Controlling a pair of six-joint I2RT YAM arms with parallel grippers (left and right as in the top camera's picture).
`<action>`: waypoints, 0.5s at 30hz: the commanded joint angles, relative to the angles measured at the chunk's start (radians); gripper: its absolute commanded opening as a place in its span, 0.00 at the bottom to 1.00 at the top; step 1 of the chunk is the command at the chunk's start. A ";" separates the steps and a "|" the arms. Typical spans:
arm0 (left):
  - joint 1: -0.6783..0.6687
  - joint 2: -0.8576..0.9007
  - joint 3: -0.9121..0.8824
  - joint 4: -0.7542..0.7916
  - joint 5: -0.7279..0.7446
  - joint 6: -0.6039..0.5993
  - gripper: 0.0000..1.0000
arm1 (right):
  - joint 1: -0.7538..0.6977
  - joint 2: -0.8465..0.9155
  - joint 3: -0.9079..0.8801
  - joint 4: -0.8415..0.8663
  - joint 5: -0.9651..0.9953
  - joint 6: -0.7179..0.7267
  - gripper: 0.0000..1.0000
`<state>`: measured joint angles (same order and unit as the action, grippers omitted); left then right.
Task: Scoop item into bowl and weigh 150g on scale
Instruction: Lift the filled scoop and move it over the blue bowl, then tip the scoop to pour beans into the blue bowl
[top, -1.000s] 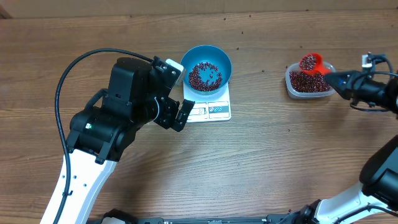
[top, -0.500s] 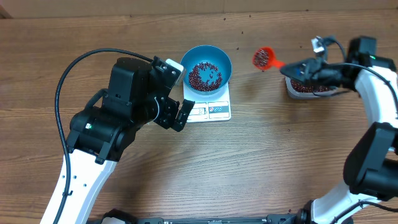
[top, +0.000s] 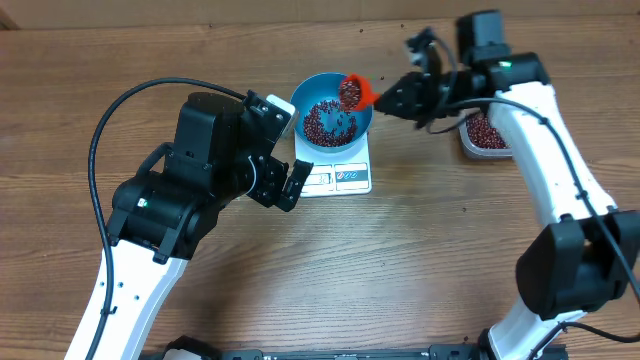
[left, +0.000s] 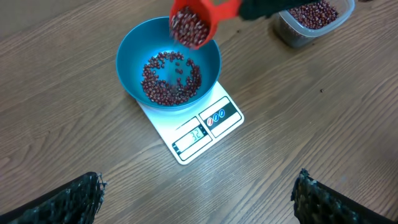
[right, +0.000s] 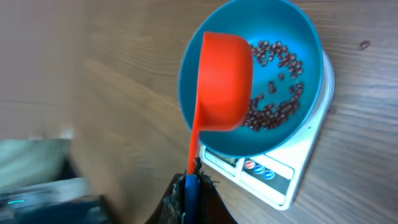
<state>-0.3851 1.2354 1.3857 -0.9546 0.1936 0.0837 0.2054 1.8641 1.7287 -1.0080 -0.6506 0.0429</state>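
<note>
On the left, the left tool (left: 198, 204) hangs above the wooden tabletop (top: 440, 260) with its two fingers spread wide and nothing between them. It sits just to the left of the scale (top: 340, 178). The white scale lies flat near the middle, its display and buttons along the near edge. The blue bowl (top: 300, 106) stands on its far part and covers most of the platform. A loose ring of dark red-brown beans (top: 328, 122) lies in the bowl, leaving the middle of its bottom mostly bare. Over the bowl's right rim hangs an orange-red scoop (top: 352, 90), tilted toward the bowl, its cup full of the same beans. Its thin handle runs rightward into the right tool (right: 190, 186), whose fingers are pressed together on the handle's end. Farther right, a clear plastic tub (top: 486, 136) with more beans rests on the tabletop, partly hidden under the right arm.
</note>
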 joint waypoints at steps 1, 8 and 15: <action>0.005 0.003 0.018 0.000 -0.010 -0.005 1.00 | 0.083 -0.003 0.085 -0.021 0.321 0.014 0.04; 0.005 0.003 0.018 0.000 -0.010 -0.005 0.99 | 0.226 -0.003 0.119 -0.034 0.674 0.013 0.04; 0.005 0.003 0.018 0.000 -0.010 -0.005 1.00 | 0.291 -0.003 0.119 -0.034 0.797 0.002 0.04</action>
<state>-0.3851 1.2354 1.3857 -0.9550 0.1936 0.0841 0.4831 1.8641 1.8183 -1.0447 0.0383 0.0513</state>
